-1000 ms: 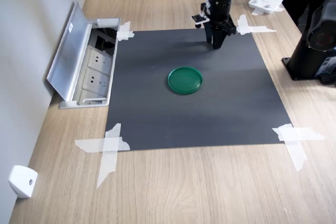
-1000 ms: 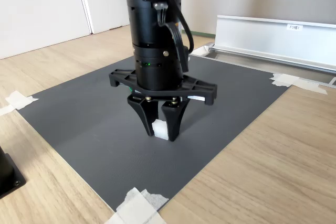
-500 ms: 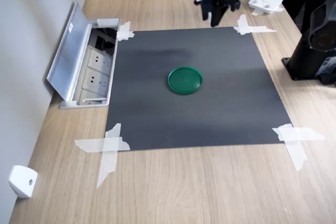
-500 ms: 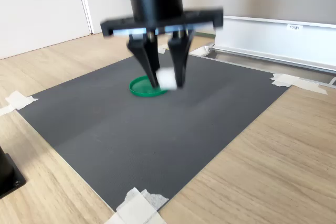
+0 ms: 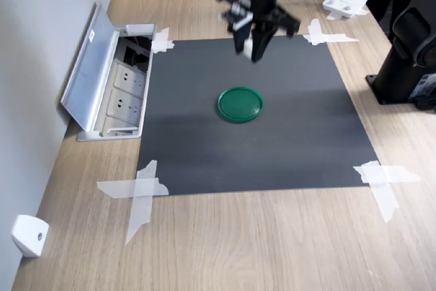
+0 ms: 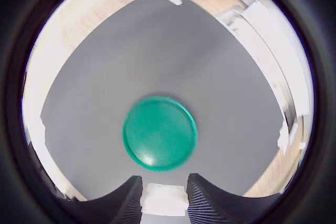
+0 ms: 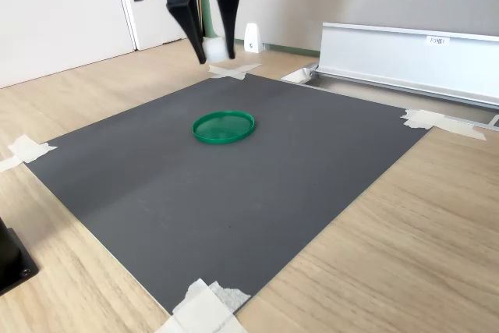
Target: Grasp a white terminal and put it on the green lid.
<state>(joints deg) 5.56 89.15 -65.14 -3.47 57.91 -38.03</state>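
- Wrist view shows the white terminal (image 6: 164, 200) pinched between the two dark fingers (image 6: 127, 199), so the gripper (image 6: 164, 203) is clamped on it, up in the air.
- From the second exterior view, the gripper (image 7: 210, 51) hangs well above the grey mat (image 7: 312, 161), near its middle, close to the green lid (image 7: 224, 126).
- This looks like the carry step: terminal lifted, not yet over the lid.
- Next, I'd guess, it needs to come nearer, centre over the disc, lower and let go.
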